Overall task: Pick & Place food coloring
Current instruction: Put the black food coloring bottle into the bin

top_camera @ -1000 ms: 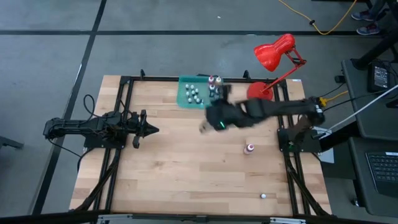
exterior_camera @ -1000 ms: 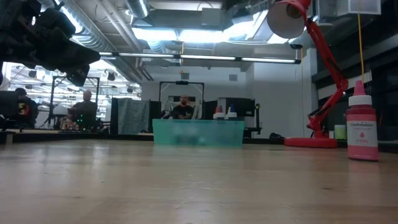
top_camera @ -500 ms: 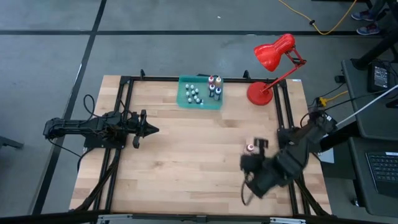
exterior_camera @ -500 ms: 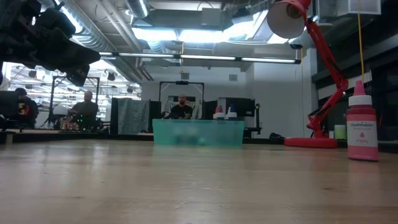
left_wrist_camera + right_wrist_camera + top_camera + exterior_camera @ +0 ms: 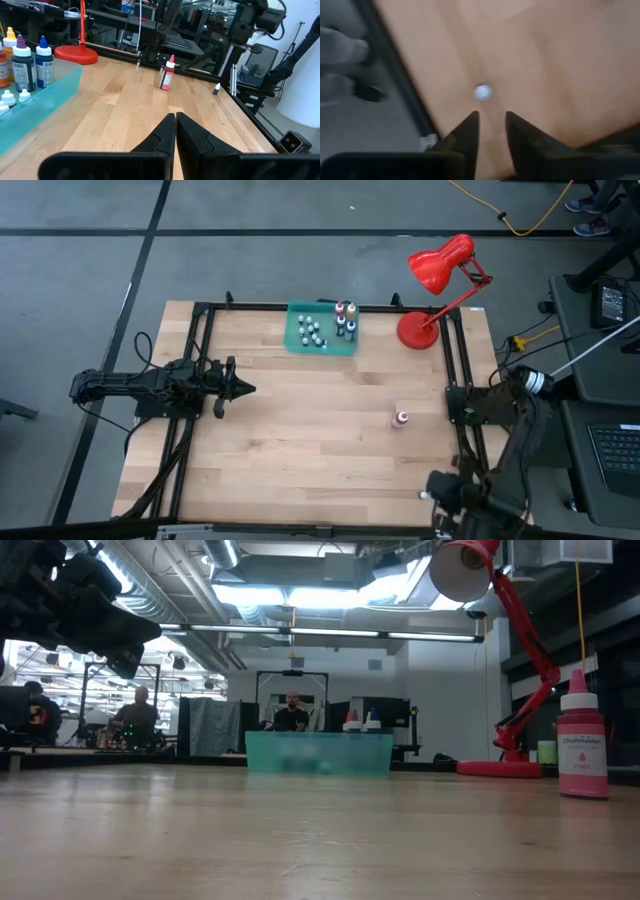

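Hovering over the wooden worktop (image 5: 300,440), the right tool (image 5: 491,120) stood slightly parted, empty, above a tiny greyish-white bottle (image 5: 482,92). The left tool (image 5: 175,118) was pressed together, holding nothing.

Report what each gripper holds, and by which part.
Nothing is held. The right gripper hangs open over a small white bottle near the table's edge. The left gripper is shut on nothing.
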{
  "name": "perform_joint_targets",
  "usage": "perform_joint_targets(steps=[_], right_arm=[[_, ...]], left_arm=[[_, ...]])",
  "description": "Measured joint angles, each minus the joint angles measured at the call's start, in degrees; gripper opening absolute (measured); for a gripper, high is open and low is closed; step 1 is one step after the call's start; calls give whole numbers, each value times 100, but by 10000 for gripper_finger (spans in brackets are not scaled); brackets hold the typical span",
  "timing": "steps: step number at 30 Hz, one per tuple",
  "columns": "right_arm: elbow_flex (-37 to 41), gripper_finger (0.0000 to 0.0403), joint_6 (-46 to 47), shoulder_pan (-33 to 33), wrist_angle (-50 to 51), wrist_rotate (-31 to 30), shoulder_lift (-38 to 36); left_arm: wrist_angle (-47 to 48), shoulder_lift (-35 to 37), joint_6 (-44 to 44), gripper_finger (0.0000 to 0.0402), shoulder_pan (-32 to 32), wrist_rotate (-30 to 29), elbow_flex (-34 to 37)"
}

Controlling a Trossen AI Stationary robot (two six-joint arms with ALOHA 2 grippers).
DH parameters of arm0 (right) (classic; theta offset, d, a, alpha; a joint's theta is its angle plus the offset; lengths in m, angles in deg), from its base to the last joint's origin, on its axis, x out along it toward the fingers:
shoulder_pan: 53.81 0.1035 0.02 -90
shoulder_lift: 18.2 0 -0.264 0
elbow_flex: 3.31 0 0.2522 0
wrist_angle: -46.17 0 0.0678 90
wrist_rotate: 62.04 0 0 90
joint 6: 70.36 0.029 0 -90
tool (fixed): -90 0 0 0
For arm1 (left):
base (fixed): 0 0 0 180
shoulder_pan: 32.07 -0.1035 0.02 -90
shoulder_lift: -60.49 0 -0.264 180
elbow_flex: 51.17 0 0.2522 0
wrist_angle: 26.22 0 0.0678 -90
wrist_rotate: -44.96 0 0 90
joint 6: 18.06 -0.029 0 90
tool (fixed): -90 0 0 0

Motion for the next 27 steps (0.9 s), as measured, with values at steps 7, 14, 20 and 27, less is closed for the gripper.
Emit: perform_joint_targets(steps=[7, 14, 20, 27], right_arm=[[817, 185, 377, 263, -1677, 21, 0], [1211, 217, 374, 250, -1613, 18, 0], [1556, 218, 364, 110, -2051, -23, 0], [2005, 218, 339, -69, -2622, -20, 0]], left_arm=[[-1, 1, 0, 12, 0, 2, 0], [-1, 2, 0, 10, 2, 2, 0], [-1, 1, 0, 9, 2, 2, 1], [-1, 1, 0, 13, 1, 2, 0]])
